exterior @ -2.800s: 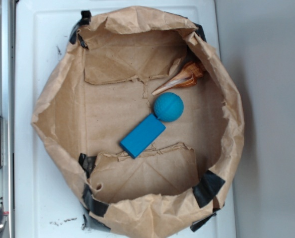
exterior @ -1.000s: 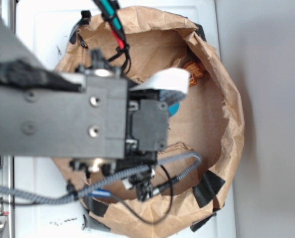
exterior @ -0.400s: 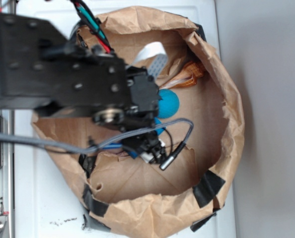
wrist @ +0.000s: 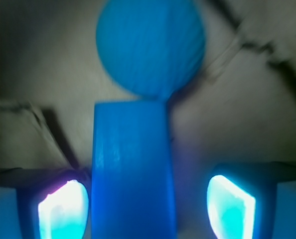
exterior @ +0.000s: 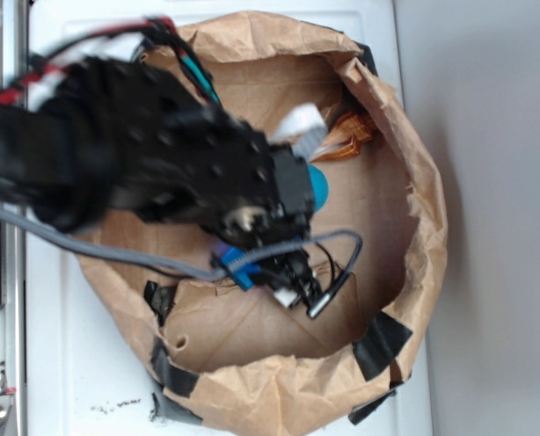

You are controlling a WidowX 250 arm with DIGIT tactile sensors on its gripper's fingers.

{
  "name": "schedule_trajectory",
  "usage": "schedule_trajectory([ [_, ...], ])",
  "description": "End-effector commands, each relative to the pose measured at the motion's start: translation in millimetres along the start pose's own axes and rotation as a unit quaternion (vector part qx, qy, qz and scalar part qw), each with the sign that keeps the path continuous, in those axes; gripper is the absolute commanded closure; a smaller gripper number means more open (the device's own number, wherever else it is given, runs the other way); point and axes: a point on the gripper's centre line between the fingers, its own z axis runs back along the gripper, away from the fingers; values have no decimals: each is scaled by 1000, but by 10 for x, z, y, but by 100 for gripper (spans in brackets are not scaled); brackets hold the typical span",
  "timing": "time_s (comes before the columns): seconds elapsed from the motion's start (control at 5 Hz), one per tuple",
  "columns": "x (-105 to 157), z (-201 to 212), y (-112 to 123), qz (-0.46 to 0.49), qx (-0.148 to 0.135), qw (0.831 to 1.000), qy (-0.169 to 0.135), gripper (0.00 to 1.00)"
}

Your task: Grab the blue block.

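Lower now than a moment ago, down inside the bag (exterior: 415, 227) over the block (wrist: 133, 169). Claw (wrist: 147, 204) spread wide, pads (wrist: 63, 209) either side of the block, left one nearer, not yet touching. Block's far end against the ball (wrist: 150, 45). Probably ready to close.

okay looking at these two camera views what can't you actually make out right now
- Blue block: exterior view shows only a sliver, the arm covers the rest; wrist view cuts off its near end.
- Blue ball: exterior view, mostly behind the arm.
- Gripper: hidden under the wrist housing in the exterior view; wrist view is blurred, so finger contact with the block is unclear.
- Orange object: too small to identify.
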Motion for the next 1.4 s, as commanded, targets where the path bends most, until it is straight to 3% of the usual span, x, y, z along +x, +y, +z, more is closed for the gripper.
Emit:
schedule_trajectory([
  [0.0, -80, -113, -223, -26, 13, 999, -22, 8],
  [0.2, -42, -14, -130, -14, 9, 999, -39, 100],
  [0.6, 230, 741, 59, -7, -77, 997, -26, 100],
  [0.8, 352, 1041, 135, -36, -55, 997, -40, 100],
  [1.0, 302, 1269, 179, -83, 13, 995, -53, 100],
  [1.2, 155, 1424, 215, -102, 33, 992, -67, 100],
])
